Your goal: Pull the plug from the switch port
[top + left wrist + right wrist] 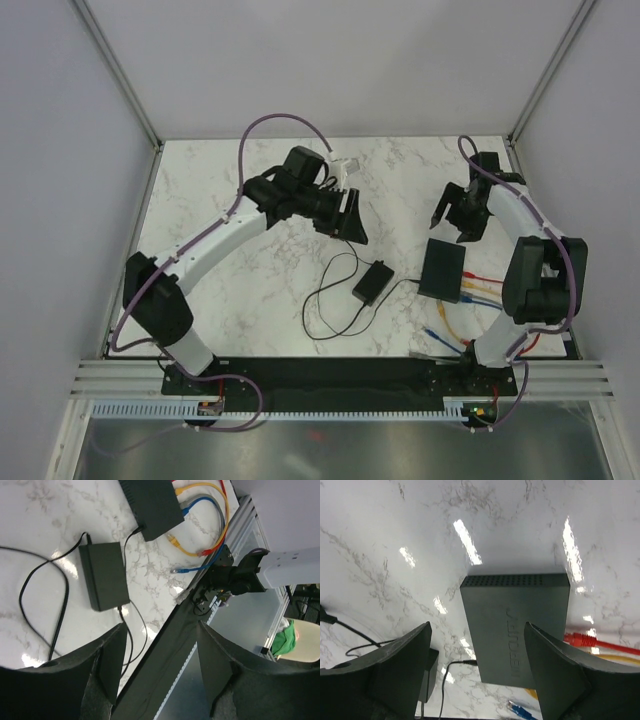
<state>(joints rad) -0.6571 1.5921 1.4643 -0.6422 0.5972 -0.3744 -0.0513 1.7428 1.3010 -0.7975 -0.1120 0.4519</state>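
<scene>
Marble tabletop (pixel 215 185) in the top view carries the switch (pixel 443 270) near the right arm's base, with the power brick (pixel 371 281) just to its left. The right tool (pixel 452 214) hangs beyond the switch, and the left tool (pixel 351 216) is farther left.

In the left wrist view, the left tool (pixel 160 665) is part open. The power brick (pixel 102 575) lies ahead of it and the switch (pixel 152 502) is at the top edge, beside a blue cable (pixel 200 502) and a yellow cable (pixel 222 510).

In the right wrist view, the right tool (pixel 477 665) is spread wide over the switch (pixel 520 625). A red plug (pixel 576 639) meets the switch's edge.

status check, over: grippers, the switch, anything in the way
Left gripper part open, empty, raised mid-table. Right gripper open, empty, above the switch. Coloured cables at its near edge, none gripped. Power brick beside it, not blocking.
</scene>
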